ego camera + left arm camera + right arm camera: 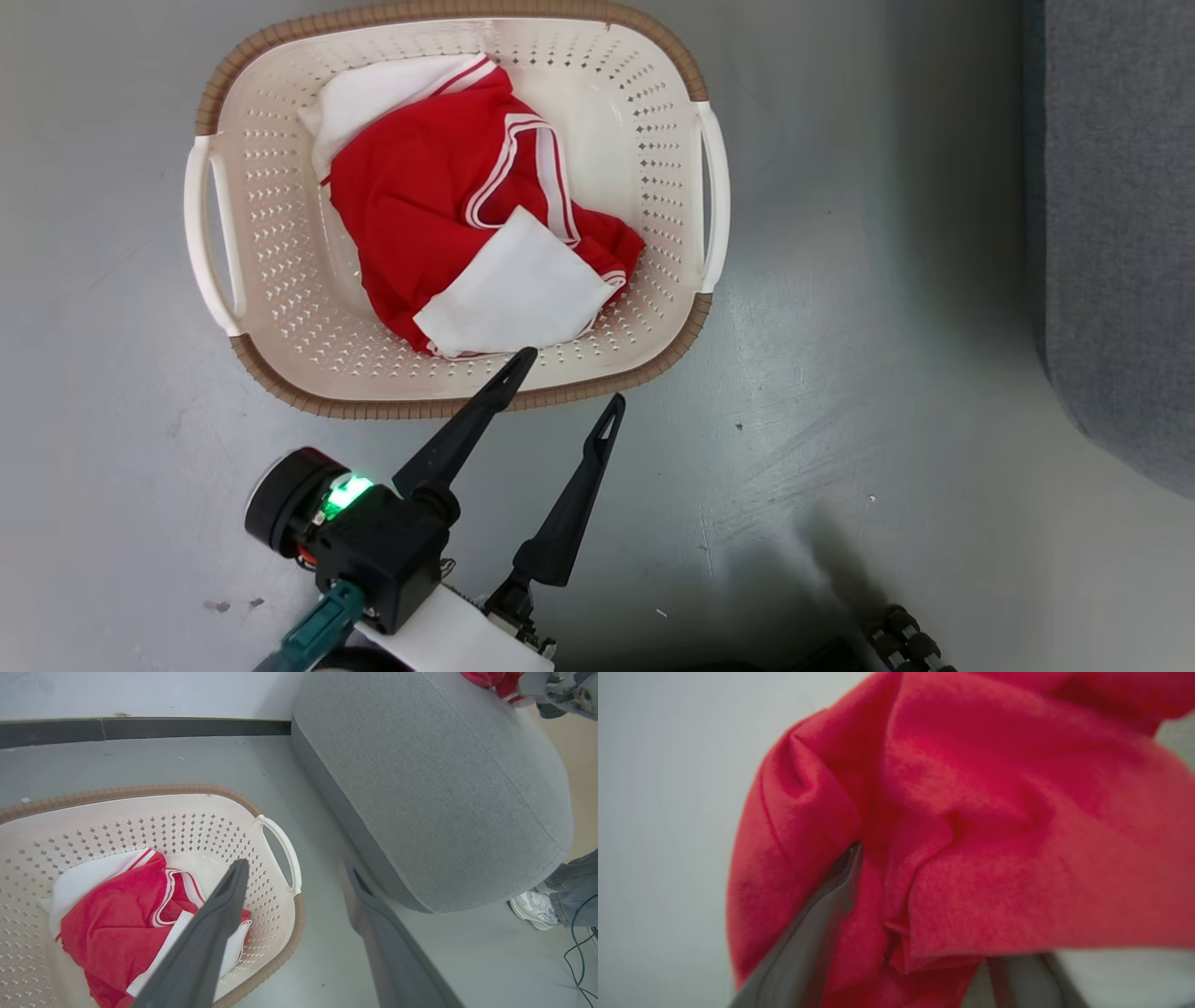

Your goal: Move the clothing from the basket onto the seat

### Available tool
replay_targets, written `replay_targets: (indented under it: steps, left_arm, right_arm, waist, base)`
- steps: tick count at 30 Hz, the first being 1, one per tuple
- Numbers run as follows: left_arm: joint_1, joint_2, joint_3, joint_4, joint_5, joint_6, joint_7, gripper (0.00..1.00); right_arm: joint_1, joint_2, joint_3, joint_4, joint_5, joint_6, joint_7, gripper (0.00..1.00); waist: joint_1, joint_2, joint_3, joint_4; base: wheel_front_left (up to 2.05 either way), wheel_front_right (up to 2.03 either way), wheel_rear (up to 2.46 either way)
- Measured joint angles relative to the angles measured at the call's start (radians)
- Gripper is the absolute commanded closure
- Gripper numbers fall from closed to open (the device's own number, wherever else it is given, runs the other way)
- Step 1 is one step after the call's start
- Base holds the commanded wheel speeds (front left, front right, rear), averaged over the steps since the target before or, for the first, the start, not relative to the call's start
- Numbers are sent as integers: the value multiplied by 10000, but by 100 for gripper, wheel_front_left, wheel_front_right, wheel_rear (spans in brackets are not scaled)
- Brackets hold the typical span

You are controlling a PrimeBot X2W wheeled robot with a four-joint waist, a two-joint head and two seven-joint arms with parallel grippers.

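A red garment with white panels (420, 196) lies crumpled in the cream basket (448, 406) on the floor. My left gripper (571, 378) hovers open over the basket's near rim, one finger above the garment's white panel, the other over the floor. In the left wrist view the same garment (112, 914) lies in the basket (275, 849), and the grey sofa (434, 788) stands just right of it. Another piece of red clothing (971, 812) wraps my right gripper (920, 905), which is open. Red fabric (486, 679) also shows at the sofa's far end.
The sofa's edge (1120, 233) runs down the right of the head view, with grey floor (840, 327) between it and the basket. A person's shoe (532, 907) and trouser leg stand by the sofa's corner. A wall with a dark skirting (140, 728) lies behind the basket.
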Motion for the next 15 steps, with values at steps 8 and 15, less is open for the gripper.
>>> replay_targets:
  steps: [8, 15]
  left_arm:
    - [-519, -128, -38, 512, -150, -343, -190, 0]
    - [-1124, -383, -215, 1198, -330, -694, -401, 0]
  right_arm:
    - [332, 132, 779, 0, -12, 0, -199, 0]
    - [977, 451, 1463, -94, -8, 0, -336, 0]
  waist:
    - [0, 0, -260, -202]
    - [0, 0, -628, -263]
  base:
    - [0, 0, 0]
    - [0, 0, 0]
